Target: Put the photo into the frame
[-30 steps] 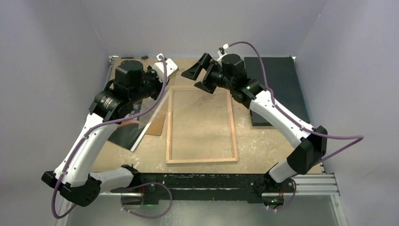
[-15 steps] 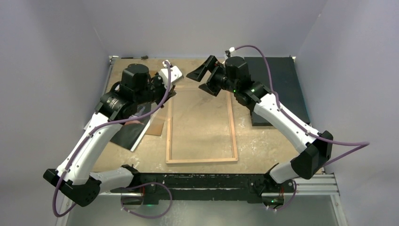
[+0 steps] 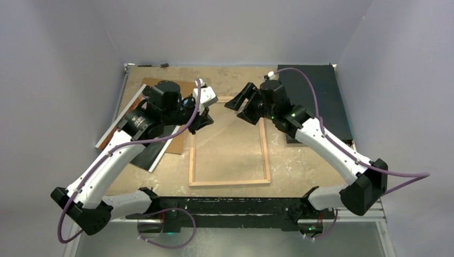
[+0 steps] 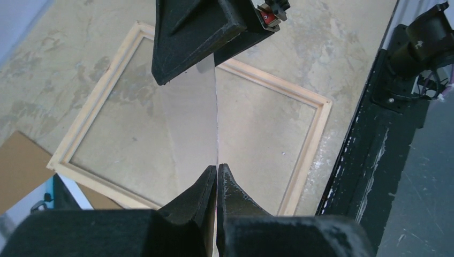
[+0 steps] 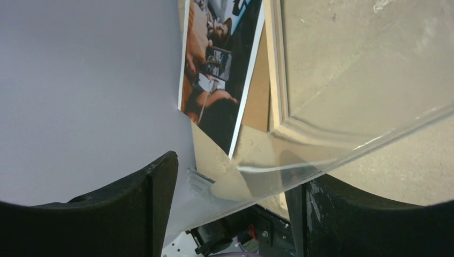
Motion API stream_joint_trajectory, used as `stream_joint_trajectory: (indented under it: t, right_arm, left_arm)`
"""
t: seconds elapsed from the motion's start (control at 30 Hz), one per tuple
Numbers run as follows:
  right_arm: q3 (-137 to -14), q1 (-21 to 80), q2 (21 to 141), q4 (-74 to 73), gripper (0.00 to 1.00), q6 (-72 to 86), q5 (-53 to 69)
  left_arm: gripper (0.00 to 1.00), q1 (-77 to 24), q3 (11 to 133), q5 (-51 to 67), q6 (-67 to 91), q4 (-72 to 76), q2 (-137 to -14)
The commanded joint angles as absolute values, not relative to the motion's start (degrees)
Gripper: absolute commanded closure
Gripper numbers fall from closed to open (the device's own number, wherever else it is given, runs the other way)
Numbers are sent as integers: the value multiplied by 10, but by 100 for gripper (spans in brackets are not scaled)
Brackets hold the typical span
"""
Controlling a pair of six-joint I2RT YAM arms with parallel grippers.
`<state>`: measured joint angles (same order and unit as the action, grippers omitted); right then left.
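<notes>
The frame (image 3: 229,182) lies back up on the table, light wood showing; it also shows in the left wrist view (image 4: 313,134) and the right wrist view (image 5: 275,80). My left gripper (image 3: 206,120) (image 4: 217,168) is shut on the edge of a clear pane (image 4: 193,123) and holds it tilted above the frame's far half. My right gripper (image 3: 241,104) (image 5: 238,170) is open, and the pane's far edge (image 5: 375,80) runs between its fingers. The photo (image 3: 143,155) (image 5: 219,64) lies left of the frame, partly under my left arm.
A brown backing board (image 3: 160,85) lies at the far left, under the photo. A black mat (image 3: 316,96) lies at the far right beside the frame. The black rail (image 3: 230,206) with the arm bases runs along the near edge. Walls close in left, back and right.
My left gripper has carried the pane rightward, from over the photo to above the frame. My right gripper has moved down and nearer, onto the pane's far edge. The brown board is now less covered.
</notes>
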<state>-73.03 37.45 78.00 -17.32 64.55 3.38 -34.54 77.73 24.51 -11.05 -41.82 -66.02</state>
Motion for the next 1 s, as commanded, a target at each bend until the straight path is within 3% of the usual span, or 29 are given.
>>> stream_joint_trajectory:
  t: [0.0, 0.1, 0.17, 0.27, 0.5, 0.6, 0.77, 0.9, 0.97]
  right_arm:
    - [-710, 376, 750, -162, 29, 657, 13]
    - [-709, 375, 744, -168, 38, 656, 10]
    - [-709, 375, 742, -174, 51, 656, 10]
    - [-706, 375, 738, -187, 71, 655, 12]
    - [-654, 375, 693, -207, 94, 650, 16]
    - [-625, 375, 670, -215, 100, 650, 20]
    - [-627, 375, 660, -224, 100, 578, 29]
    - [-678, 375, 708, -238, 100, 459, 80]
    - [-718, 374, 742, -251, 100, 412, 113]
  left_arm:
    - [100, -355, 764, 270, -79, -405, -653]
    - [100, -362, 766, 271, -66, -408, -654]
    - [98, -363, 769, 278, -51, -409, -654]
    - [74, -363, 769, 293, -29, -411, -652]
    - [42, -362, 788, 319, -9, -432, -654]
    - [30, -361, 808, 311, -4, -433, -655]
    - [24, -360, 848, 190, -7, -447, -661]
    - [2, -334, 842, 63, -12, -431, -651]
    - [0, -290, 825, 52, -8, -415, -648]
